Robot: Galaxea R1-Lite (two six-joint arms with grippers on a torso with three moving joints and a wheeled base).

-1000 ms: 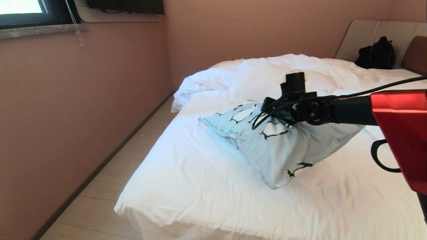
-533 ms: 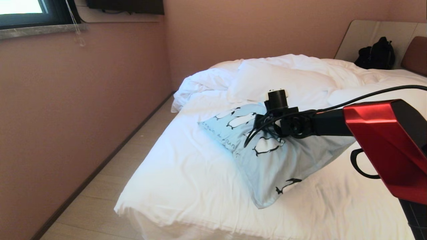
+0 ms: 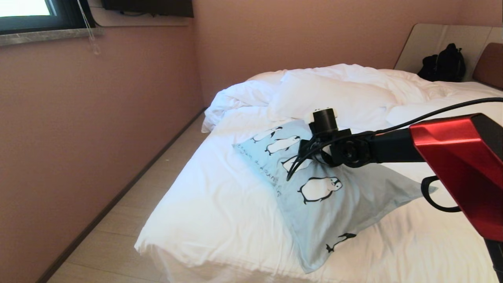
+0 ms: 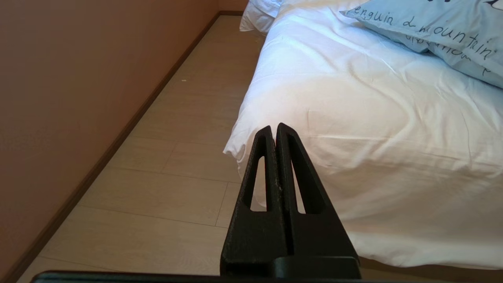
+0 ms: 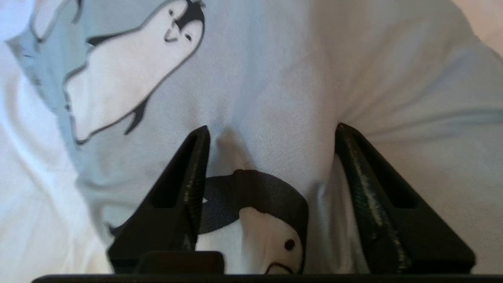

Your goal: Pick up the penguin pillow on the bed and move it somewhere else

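Over the near part of the bed (image 3: 220, 212) I have the right gripper (image 5: 271, 133) with its fingers spread wide, straddling a fold of the penguin pillow (image 3: 334, 204) but not clamping it. That pillow lies flat on the white sheet near the foot corner, penguins and lettering facing up. Beyond it I see the rumpled duvet (image 3: 338, 90) bunched toward the headboard (image 3: 489, 63), with a black bag (image 3: 442, 63) beside it. My left gripper (image 4: 274, 131) hangs parked with its fingers pressed together, off the bed's corner above the pale floor (image 4: 177, 129), beside the pink wall (image 3: 98, 118).
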